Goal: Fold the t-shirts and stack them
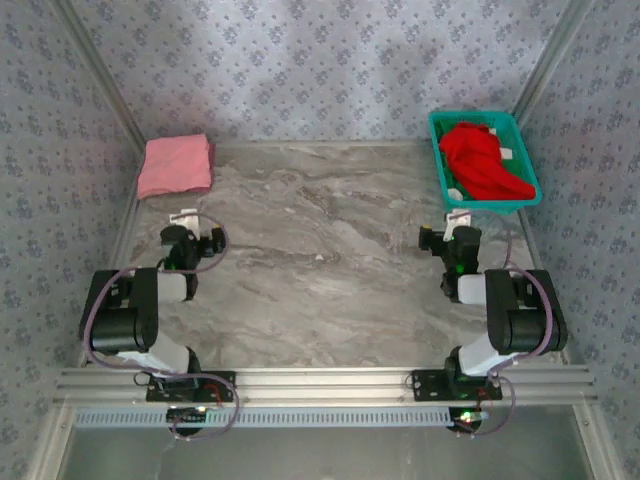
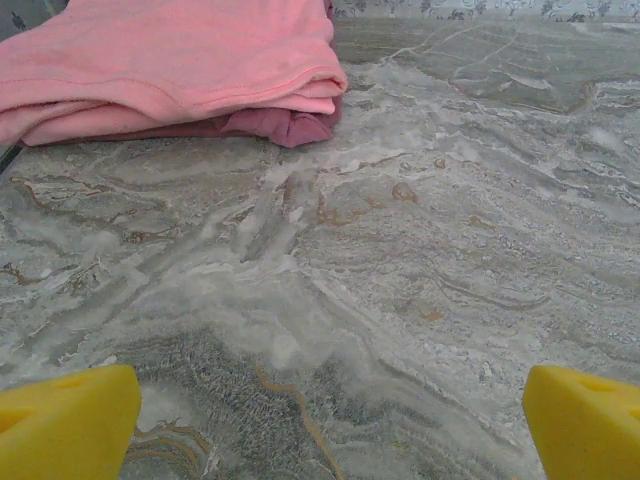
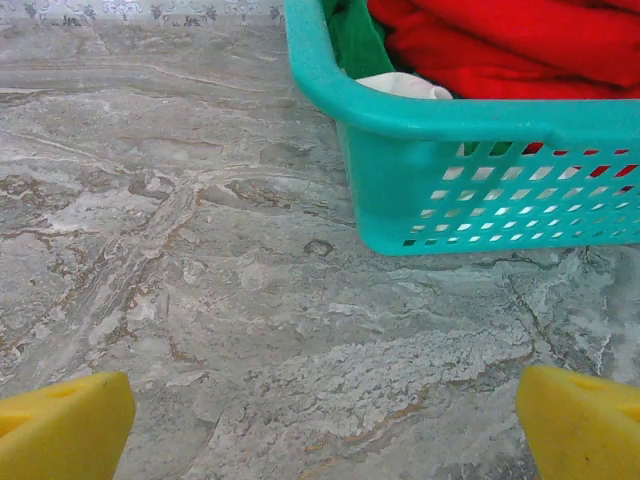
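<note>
- Left gripper (image 2: 330,420) gapes wide, empty; the folded pink t-shirt (image 2: 170,60) lies ahead-left of its fingers, likely starting the stack.
- Right gripper (image 3: 325,420) gapes wide, empty; red t-shirt (image 3: 520,45) and green t-shirt (image 3: 355,40) wait in the teal basket (image 3: 450,120) ahead-right.

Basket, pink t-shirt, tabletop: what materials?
Basket: teal moulded plastic, faintly glossy, mesh holes in its wall.
Pink t-shirt: soft matte knit cloth, going by the rounded folds.
Tabletop: grey veined marble look; stone or printed laminate, cannot tell.
</note>
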Available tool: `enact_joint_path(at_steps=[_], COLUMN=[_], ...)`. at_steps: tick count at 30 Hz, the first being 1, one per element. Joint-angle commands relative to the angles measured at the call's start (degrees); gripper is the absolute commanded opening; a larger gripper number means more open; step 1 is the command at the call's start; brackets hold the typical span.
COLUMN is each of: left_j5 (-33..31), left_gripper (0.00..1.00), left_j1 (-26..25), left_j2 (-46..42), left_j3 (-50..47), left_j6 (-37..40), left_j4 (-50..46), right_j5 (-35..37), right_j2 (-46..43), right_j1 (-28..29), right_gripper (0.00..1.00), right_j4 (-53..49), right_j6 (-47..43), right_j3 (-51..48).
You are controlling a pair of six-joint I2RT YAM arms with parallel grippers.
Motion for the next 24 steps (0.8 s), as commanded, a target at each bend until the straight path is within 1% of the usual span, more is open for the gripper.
enact_joint_path(at_steps=[1,24], left_j5=[-0.3,0.2], left_gripper=[0.98,0.98], left_j1=[-0.4,-0.2], left_j2=[0.1,-0.4], left_j3=[0.5,0.7], left_j6=[0.1,0.0], left_j4=[0.7,0.7], right_j5=[0.5,0.2], right_j2=[0.3,0.2], right_j1=[-0.2,-0.3], right_gripper=[1.00,1.00], right_j4=[1.1,1.1], right_j6=[0.8,0.9], right_j3=[0.2,0.1])
